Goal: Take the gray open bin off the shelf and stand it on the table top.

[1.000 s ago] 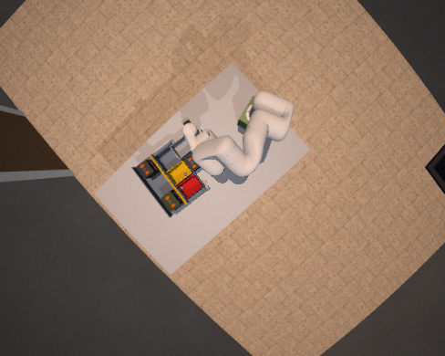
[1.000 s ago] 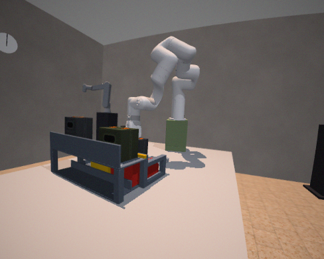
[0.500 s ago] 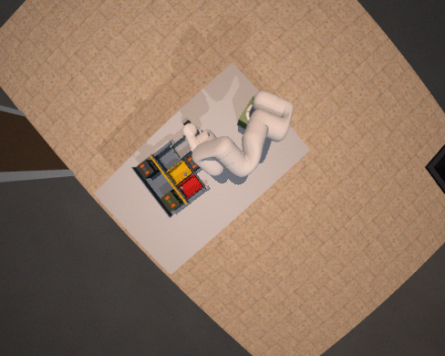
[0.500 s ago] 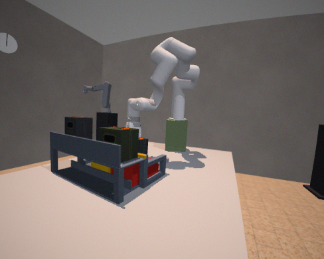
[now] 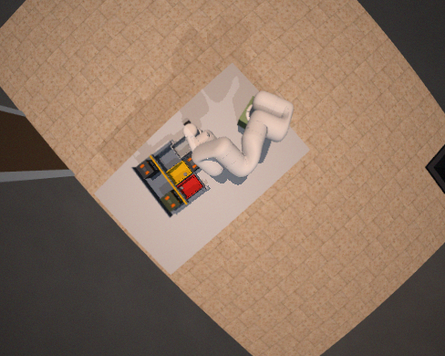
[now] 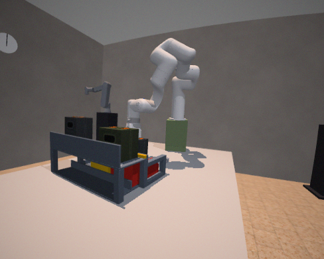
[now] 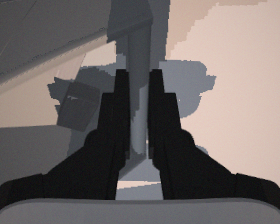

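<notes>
The robot's black two-fingered hand [image 7: 139,119] is clenched on a thin upright wall of the gray open plastic bin [image 7: 139,36]. In the wrist view the two dark fingers stand nearly parallel with only a narrow gray strip of that wall between them. Beyond the fingers the bin's wall runs up and away, with a broader slanted gray panel to its left and pale surface to the right.

From above, the hand [image 5: 189,130] sits at the end of the dark gray metal shelf rack [image 5: 158,165] nearest the arm's base, and the gray bin [image 5: 181,147] lies just under it, at the rack's edge. Whether the bin rests on the shelf or is lifted off it cannot be told.

Next to the gray bin along the rack stand a yellow open bin [image 5: 179,172] and then a red open bin [image 5: 191,186], both level in their places. Dark olive boxes with orange tops [image 5: 171,202] stand on the far side of the rack.

The white jointed arm [image 6: 162,73] arches high and bends down to the rack from a green block pedestal [image 6: 176,136]. All of this stands on a pale rectangular surface [image 6: 188,206] over a tan tiled floor [image 5: 350,228].
</notes>
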You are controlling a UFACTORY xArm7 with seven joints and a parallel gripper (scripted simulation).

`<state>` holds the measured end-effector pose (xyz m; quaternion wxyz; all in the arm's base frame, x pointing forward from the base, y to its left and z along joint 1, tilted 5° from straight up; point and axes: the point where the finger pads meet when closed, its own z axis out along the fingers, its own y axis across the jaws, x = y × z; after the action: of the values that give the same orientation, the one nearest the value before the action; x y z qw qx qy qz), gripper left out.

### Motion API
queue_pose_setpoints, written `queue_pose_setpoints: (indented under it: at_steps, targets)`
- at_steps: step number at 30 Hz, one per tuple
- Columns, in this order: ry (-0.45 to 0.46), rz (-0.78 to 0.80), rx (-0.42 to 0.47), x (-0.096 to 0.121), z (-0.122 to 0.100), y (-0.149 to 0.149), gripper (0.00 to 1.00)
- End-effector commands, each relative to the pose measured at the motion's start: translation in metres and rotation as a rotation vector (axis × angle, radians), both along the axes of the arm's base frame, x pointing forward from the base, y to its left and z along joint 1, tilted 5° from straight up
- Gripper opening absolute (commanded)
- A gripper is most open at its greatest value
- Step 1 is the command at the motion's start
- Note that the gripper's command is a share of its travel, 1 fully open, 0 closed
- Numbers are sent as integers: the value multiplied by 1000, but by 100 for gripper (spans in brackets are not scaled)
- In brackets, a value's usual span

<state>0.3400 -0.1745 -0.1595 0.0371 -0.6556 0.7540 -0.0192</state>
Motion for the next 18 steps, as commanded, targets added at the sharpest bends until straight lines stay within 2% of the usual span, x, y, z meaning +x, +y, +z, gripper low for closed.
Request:
queue_pose_setpoints:
  at_steps: [1, 7, 8, 18]
  targets:
    - [-3, -1, -2, 1, -1, -1, 0]
    - [-3, -1, -2, 1, -1, -1, 0]
    - [-3, -1, -2, 1, 0, -1, 100]
    - [-3, -1, -2, 1, 0, -1, 100]
